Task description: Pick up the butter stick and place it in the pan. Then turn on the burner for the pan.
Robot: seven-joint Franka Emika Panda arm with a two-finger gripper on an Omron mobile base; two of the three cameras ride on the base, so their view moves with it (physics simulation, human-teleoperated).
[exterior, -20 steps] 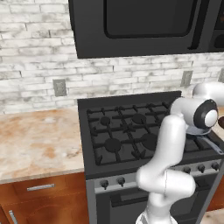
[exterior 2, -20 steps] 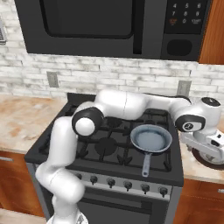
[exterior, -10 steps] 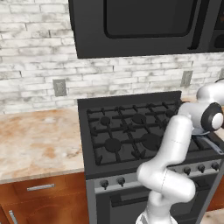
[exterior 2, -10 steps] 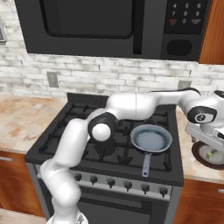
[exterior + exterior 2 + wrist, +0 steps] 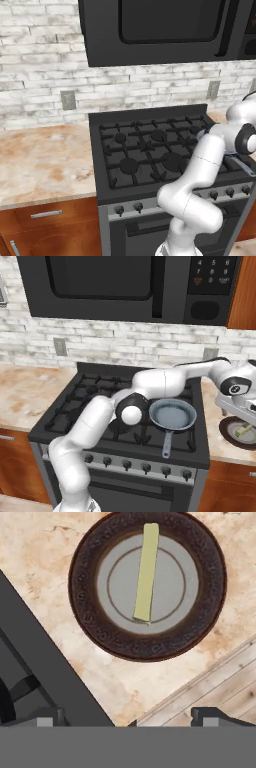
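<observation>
- One butter stick [image 5: 146, 573] lies across the middle of a dark-rimmed plate [image 5: 87, 619] on the counter [image 5: 60, 557], near its front edge, right of the stove [image 5: 197, 453].
- Gripper [image 5: 129, 718] hovers above it, jaws spread, pinching nothing, probably lining up a grab.
- One pan [image 5: 173, 416] waits empty at the stove's front right burner.

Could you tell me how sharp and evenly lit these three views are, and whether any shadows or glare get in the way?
Hand view: crisp and flatly lit, the butter stick clear on its plate, no glare. Right base view: soft and slightly blurred, the pan evenly lit, the plate small at the right edge. Left base view: likewise soft, the stove dark but readable, only a mild sheen on the microwave.
</observation>
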